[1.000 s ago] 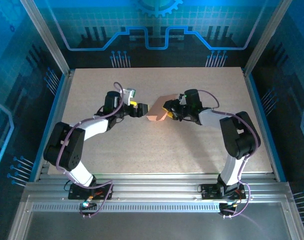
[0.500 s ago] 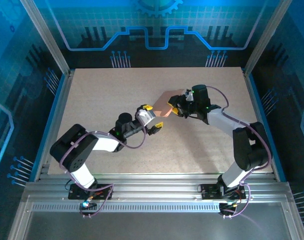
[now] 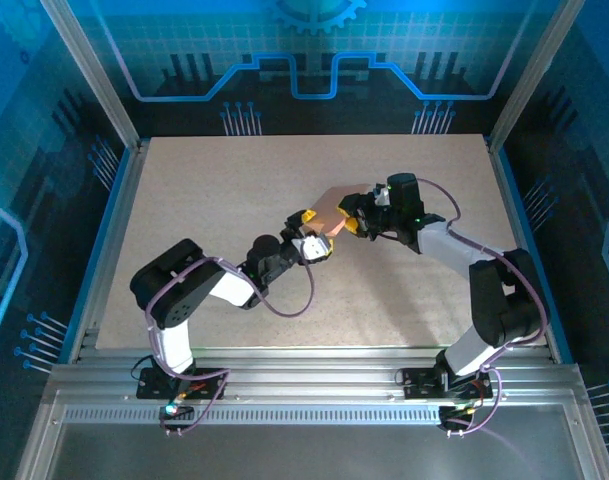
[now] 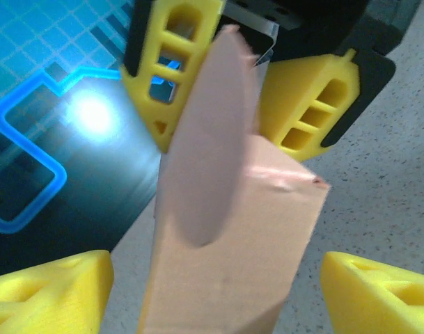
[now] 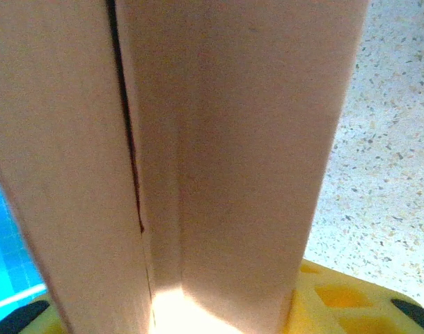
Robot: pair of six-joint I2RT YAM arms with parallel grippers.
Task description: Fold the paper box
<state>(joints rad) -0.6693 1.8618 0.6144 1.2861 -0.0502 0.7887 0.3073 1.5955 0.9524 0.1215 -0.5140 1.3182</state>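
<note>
Now your right tool (image 3: pixel 350 216) clamps the box (image 3: pixel 330 204), while your left tool (image 3: pixel 316 233) stands wide open astride its free end, not touching.

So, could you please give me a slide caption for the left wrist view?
The right gripper clamps the paper box, with the open left gripper straddling it.

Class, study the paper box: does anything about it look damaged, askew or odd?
One rounded flap of the paper box stands out untucked, and the corner beside it looks slightly crumpled. In the right wrist view a dark open seam runs between two panels.
</note>
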